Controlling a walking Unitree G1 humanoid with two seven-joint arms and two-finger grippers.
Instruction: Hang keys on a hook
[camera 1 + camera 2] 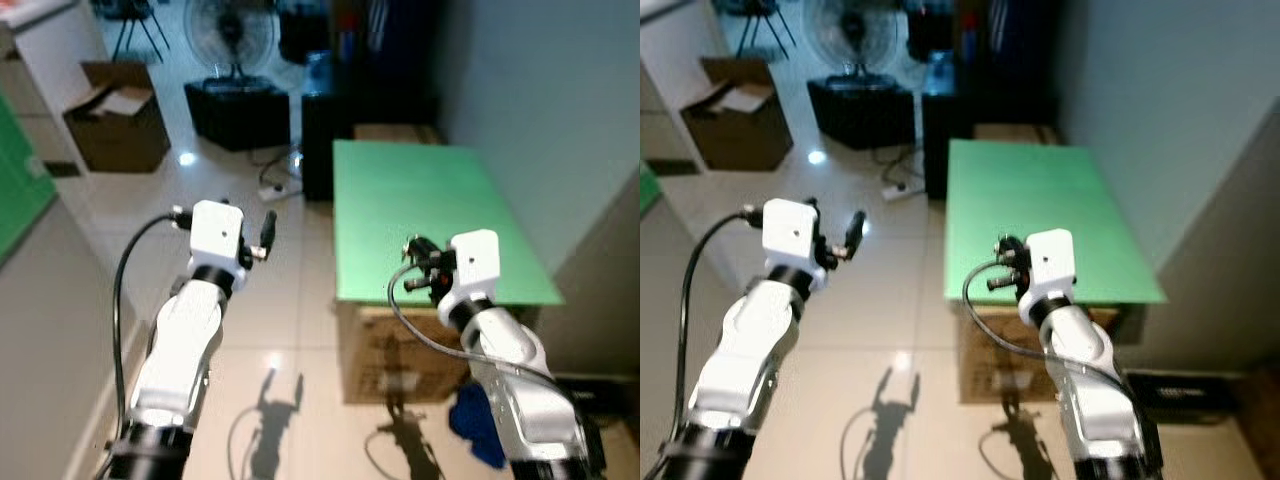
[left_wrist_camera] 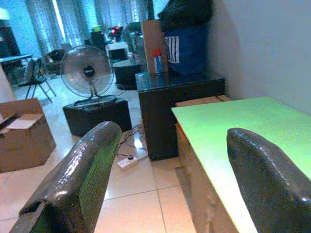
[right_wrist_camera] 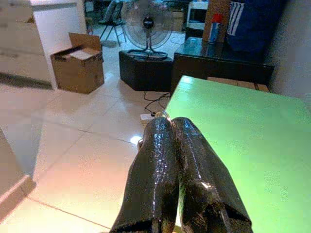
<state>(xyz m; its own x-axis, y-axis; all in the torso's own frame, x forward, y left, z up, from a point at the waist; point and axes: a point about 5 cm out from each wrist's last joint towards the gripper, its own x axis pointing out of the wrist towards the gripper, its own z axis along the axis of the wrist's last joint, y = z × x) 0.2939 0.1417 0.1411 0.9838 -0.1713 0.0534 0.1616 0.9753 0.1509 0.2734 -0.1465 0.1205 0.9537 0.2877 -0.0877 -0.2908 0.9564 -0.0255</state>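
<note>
1. Keys (image 3: pixel 162 115): in the right wrist view you get just a thin metal ring poking past the tips of the right gripper (image 3: pixel 171 127). Its fingers are pressed together, so I judge it's pinching the key ring; the keys themselves are hidden behind the fingers. Green table (image 3: pixel 243 141) lies right ahead and under the tips.
2. Left eye view: right gripper (image 1: pixel 415 268) hangs over the near edge of the green table (image 1: pixel 440 200). Left gripper (image 1: pixel 266 235) is up over the tiled floor (image 1: pixel 290 310), off to the left of the table, carrying nothing.
3. Right eye view: same layout. Cardboard box (image 1: pixel 1015 365) sits under the table's near end, black cabinet (image 1: pixel 940 130) just past its far end, pedestal fan (image 1: pixel 850 35) further left of that cabinet.
4. Left wrist view: left gripper's fingers (image 2: pixel 82 179) are spread wide, with nothing between them. The table is to one side ahead.
5. Progress, my read: pickup looks done, hanging not yet. I can't spot a hook in any view, so you need to find it and carry the keys there.
6. Writing: nothing legible. Fan hub has a dark badge, can on the cabinet is red/blue, both too blurred to read.
</note>
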